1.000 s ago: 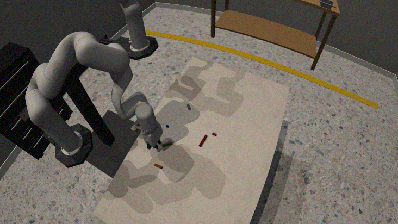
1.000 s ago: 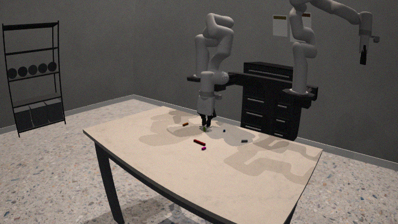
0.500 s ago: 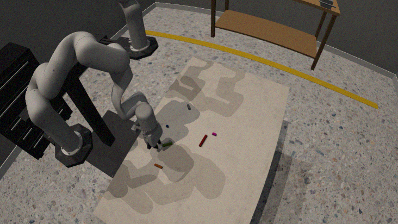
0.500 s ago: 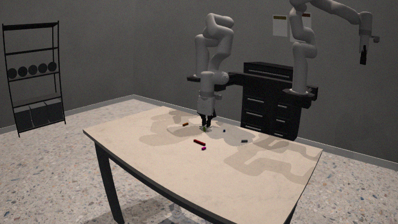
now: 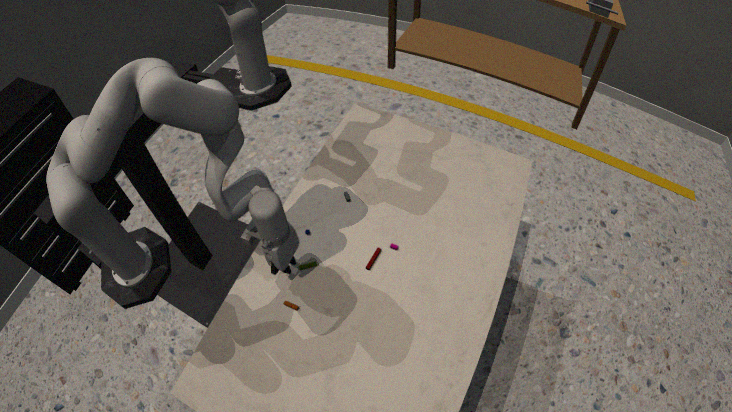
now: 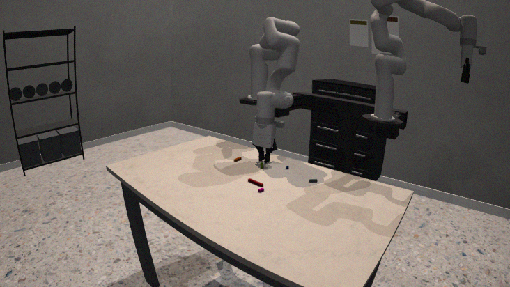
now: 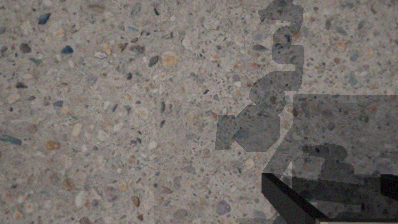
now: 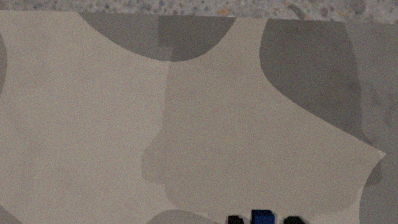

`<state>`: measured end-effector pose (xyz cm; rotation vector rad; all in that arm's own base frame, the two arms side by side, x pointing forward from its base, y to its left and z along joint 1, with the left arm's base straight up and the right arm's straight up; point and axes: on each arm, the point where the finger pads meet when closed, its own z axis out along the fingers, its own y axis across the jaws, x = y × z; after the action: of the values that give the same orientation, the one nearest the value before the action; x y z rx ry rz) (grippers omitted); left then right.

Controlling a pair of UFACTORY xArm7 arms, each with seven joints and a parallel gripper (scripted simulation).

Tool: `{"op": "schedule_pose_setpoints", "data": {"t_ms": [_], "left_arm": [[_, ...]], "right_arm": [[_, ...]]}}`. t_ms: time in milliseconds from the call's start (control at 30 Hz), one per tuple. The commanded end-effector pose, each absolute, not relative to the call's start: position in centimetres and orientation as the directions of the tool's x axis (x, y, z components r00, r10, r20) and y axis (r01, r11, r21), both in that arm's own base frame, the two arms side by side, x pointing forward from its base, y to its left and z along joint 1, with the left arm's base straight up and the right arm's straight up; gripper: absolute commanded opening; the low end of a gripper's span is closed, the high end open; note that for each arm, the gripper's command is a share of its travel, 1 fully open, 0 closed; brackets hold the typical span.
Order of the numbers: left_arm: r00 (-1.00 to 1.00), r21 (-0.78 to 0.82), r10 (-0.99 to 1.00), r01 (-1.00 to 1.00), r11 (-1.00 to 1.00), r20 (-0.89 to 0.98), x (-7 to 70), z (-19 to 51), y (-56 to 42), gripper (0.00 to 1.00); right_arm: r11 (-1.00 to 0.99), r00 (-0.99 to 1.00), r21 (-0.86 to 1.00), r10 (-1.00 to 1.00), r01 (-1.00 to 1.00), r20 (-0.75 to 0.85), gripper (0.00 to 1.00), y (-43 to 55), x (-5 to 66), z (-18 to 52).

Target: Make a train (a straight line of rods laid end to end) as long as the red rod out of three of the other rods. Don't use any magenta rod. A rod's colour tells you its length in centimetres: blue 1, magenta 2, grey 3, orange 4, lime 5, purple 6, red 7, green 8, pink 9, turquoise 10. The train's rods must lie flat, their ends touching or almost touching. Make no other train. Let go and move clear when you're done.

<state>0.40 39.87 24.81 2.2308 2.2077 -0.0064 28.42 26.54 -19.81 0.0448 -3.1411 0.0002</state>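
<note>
In the top view, the red rod (image 5: 373, 258) (image 6: 255, 182) is near the centre of the frame, on the tabletop (image 5: 461, 230) (image 6: 214, 214) (image 8: 90, 125). The lime rod (image 5: 307, 265) (image 6: 261, 165) lies just beside the right jaws (image 5: 284, 269) (image 6: 264, 157). These are narrowly open; at the bottom of the right wrist view, a blue rod (image 8: 263, 218) is between them, with gaps at both sides. The left jaws (image 6: 465, 76) are wide, at upper right of the exterior view.
</note>
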Motion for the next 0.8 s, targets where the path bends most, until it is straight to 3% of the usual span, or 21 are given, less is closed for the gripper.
{"op": "schedule_pose_setpoints", "data": {"t_ms": [0, 100, 133, 767], "left_arm": [[0.010, 0.000, 1.000, 1.000, -0.010, 0.000, 0.42, 25.00, 40.00, 1.00], [0.010, 0.000, 1.000, 1.000, -0.010, 0.000, 0.42, 25.00, 40.00, 1.00], [0.010, 0.000, 1.000, 1.000, -0.010, 0.000, 0.42, 25.00, 40.00, 1.00], [0.010, 0.000, 1.000, 1.000, -0.010, 0.000, 0.42, 25.00, 40.00, 1.00]], "right_arm": [[1.000, -1.000, 0.002, -0.028, -0.028, -0.002, 0.26, 26.64, 28.55, -19.71], [1.000, -1.000, 0.002, -0.028, -0.028, -0.002, 0.26, 26.64, 28.55, -19.71], [1.000, -1.000, 0.002, -0.028, -0.028, -0.002, 0.06, 26.64, 28.55, -19.71], [1.000, -1.000, 0.002, -0.028, -0.028, -0.002, 0.06, 26.64, 28.55, -19.71]]}}
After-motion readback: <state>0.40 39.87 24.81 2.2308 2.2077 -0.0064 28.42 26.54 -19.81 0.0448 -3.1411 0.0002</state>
